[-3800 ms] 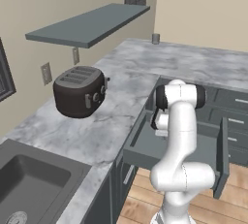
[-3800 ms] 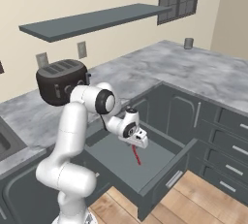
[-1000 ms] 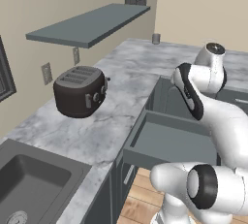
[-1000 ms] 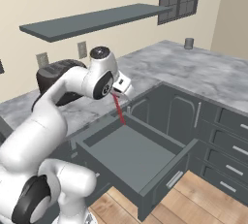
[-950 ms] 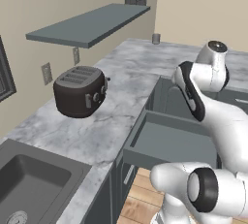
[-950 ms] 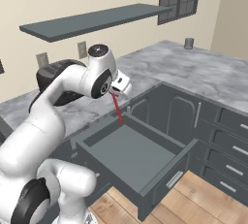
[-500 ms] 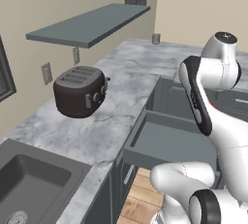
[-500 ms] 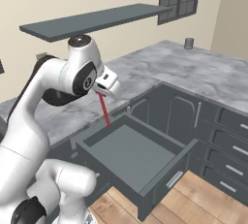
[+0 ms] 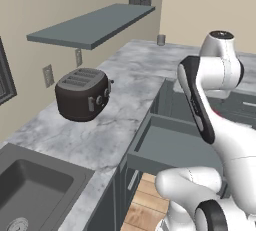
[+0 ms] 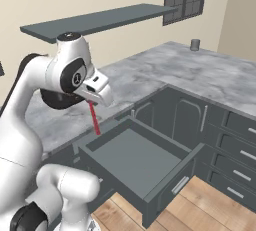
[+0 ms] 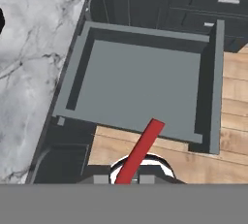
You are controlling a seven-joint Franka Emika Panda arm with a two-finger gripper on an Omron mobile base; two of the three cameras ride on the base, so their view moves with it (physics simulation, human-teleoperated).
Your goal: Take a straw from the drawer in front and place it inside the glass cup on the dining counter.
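Red straw point(image 10: 94, 117) hangs from the gripper point(image 10: 93, 101), pinched tight at its top end. Both sit above the open drawer point(image 10: 135, 161), by the middle of its side nearest the robot's base. The cup point(image 10: 195, 44) stands far beyond the drawer on the marble.

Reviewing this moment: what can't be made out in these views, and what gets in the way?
- Jaws' contact with the straw: right base view, hidden under the white hand; hand view, cut off by the bottom edge.
- Straw's top end: hidden inside the gripper.
- Glass cup: too small and far to show whether it holds anything.
- Drawer right side: left base view, covered by the arm.
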